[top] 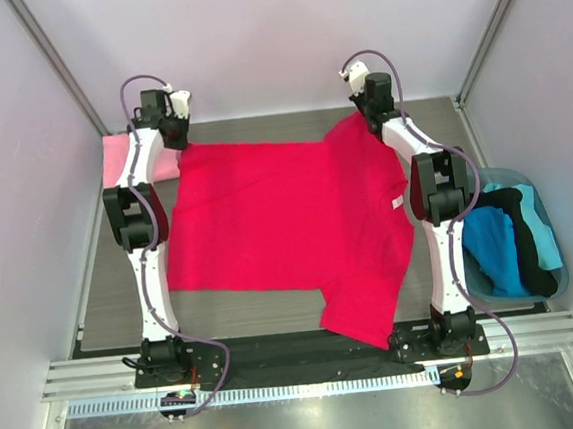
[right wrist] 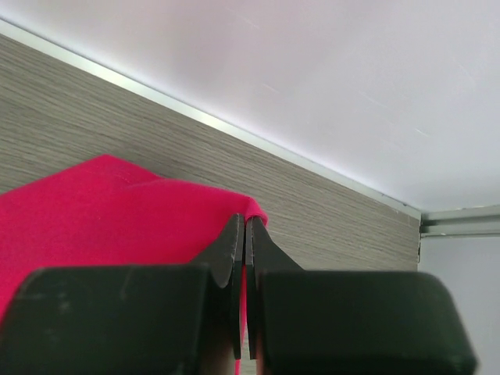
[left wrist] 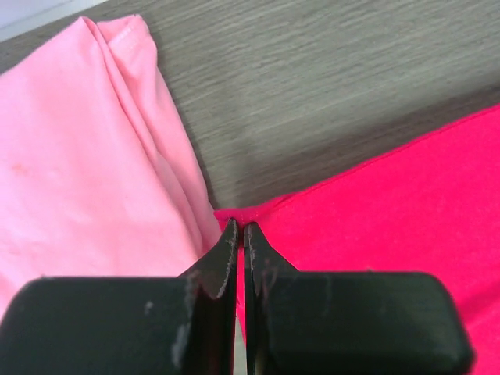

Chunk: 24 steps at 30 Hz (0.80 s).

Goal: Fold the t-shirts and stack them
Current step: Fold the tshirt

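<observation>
closest to the lens in each wrist view are the black fingers, pressed together on cloth: the left gripper (left wrist: 241, 230) pinches the far hem corner of the red t-shirt (top: 267, 216), and the right gripper (right wrist: 242, 223) pinches the tip of its far sleeve. the shirt lies spread flat on the table (top: 245, 313), its long axis running left to right, hem toward the left arm and collar with the white label (top: 401, 202) toward the right arm. from both pincers almost all the cloth lies back toward the arm bases, so a fold would likely carry this far edge toward the near one, both arms moving together to keep the edge taut. the near sleeve hangs over the table's front edge, closer to the right arm. the pink t-shirt (top: 121, 161) sits folded at the far left corner, just beside the held hem corner. a blue bin (top: 562, 269) right of the table holds blue, black and teal garments (top: 510, 240).
</observation>
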Tool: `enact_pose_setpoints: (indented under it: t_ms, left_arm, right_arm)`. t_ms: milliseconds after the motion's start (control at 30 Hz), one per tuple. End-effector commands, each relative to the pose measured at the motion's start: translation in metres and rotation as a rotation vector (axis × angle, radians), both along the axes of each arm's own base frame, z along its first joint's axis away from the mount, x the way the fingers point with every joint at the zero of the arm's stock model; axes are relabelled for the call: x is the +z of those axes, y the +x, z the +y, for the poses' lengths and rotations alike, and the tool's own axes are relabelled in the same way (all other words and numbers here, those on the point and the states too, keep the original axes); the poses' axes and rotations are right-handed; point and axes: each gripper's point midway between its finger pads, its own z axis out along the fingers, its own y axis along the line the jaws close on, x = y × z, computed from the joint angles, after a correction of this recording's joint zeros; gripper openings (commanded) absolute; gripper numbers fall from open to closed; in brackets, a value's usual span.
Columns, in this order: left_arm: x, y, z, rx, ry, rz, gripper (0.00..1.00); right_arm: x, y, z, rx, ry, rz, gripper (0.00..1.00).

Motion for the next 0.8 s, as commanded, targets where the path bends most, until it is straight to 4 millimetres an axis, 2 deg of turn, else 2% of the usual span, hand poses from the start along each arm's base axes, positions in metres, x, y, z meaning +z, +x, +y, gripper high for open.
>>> enact_pose_setpoints:
  t_ms: [0,100,133,300,333,367,433,467,633,667,700,733,767]
  left_arm:
    - [0.027,0.027,0.002,0.022,-0.002,-0.122,0.00]
    - [0.032,0.034,0.004,0.026,-0.008,-0.155,0.00]
    - [0.031,0.037,0.007,0.040,-0.010,-0.161,0.00]
    - [0.043,0.042,0.001,0.014,-0.029,-0.196,0.00]
    - [0.046,0.040,-0.001,0.003,-0.033,-0.196,0.00]
    - [0.049,0.038,-0.004,-0.006,-0.043,-0.195,0.00]
    - [0.050,0.031,-0.012,-0.042,-0.069,-0.177,0.00]
    - [0.056,0.029,-0.012,-0.046,-0.074,-0.181,0.00]
    - [0.065,0.015,-0.017,-0.065,-0.091,-0.160,0.00]
    - [0.067,0.012,-0.017,-0.069,-0.094,-0.157,0.00]
    - [0.077,0.009,-0.016,-0.070,-0.093,-0.170,0.00]
    - [0.080,0.006,-0.016,-0.074,-0.096,-0.170,0.00]
    - [0.078,0.002,-0.014,-0.071,-0.098,-0.160,0.00]
  right_arm:
    - [0.053,0.013,-0.013,-0.044,0.000,-0.137,0.01]
    - [0.060,0.011,-0.016,-0.052,-0.003,-0.146,0.01]
    - [0.070,0.009,-0.017,-0.057,-0.002,-0.158,0.01]
    - [0.078,-0.013,-0.018,-0.038,-0.025,-0.126,0.01]
    - [0.088,-0.018,-0.020,-0.038,-0.027,-0.137,0.01]
    - [0.081,-0.025,-0.022,-0.041,-0.031,-0.108,0.01]
    - [0.081,-0.033,-0.021,-0.032,-0.030,-0.085,0.01]
    - [0.085,-0.042,-0.023,-0.032,-0.031,-0.070,0.01]
    - [0.094,-0.070,-0.025,-0.026,-0.029,-0.043,0.01]
    - [0.086,-0.075,-0.025,-0.024,-0.032,-0.023,0.01]
    - [0.096,-0.082,-0.026,-0.026,-0.029,-0.035,0.01]
    - [0.096,-0.086,-0.025,-0.025,-0.024,-0.031,0.01]
    - [0.087,-0.094,-0.027,-0.027,-0.025,-0.007,0.01]
